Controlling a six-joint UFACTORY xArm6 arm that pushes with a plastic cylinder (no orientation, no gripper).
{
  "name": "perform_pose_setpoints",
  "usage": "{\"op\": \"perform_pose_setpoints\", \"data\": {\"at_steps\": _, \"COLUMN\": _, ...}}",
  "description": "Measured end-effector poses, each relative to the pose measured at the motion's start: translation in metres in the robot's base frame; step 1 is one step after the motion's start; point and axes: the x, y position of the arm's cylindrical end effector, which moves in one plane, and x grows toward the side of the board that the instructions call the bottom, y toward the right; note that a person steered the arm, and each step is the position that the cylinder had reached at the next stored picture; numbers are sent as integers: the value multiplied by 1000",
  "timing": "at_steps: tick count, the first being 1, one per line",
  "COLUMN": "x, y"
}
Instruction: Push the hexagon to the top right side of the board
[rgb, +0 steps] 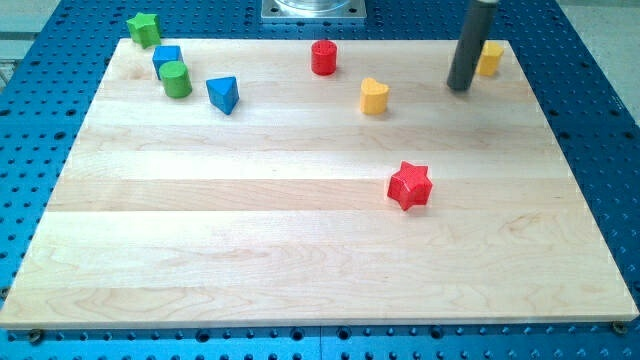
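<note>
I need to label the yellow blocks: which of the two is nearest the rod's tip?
The yellow block at the board's top right corner, partly hidden behind the rod, sits right beside my tip. The other yellow block stands clearly apart, toward the view's left.

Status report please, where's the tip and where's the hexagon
My tip near board's top right. Yellow hexagon just right of the rod, at the top-right corner. Nothing between them; yellow heart sits left.
</note>
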Motion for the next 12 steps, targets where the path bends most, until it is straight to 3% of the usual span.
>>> {"op": "perform_pose_setpoints", "data": {"at_steps": 1, "x": 8, "y": 66}}
{"op": "perform_pose_setpoints", "data": {"at_steps": 2, "x": -13, "y": 99}}
{"op": "perform_pose_setpoints", "data": {"at_steps": 4, "x": -36, "y": 29}}
{"op": "perform_pose_setpoints", "data": {"at_steps": 6, "x": -47, "y": 124}}
{"op": "perform_pose_setpoints", "data": {"at_steps": 7, "x": -59, "y": 135}}
{"op": "perform_pose_setpoints", "data": {"at_steps": 8, "x": -59, "y": 80}}
{"op": "perform_pose_setpoints", "data": {"at_steps": 10, "x": -54, "y": 64}}
{"op": "perform_pose_setpoints", "data": {"at_steps": 11, "x": -14, "y": 50}}
{"op": "perform_pose_setpoints", "data": {"at_steps": 12, "x": 38, "y": -46}}
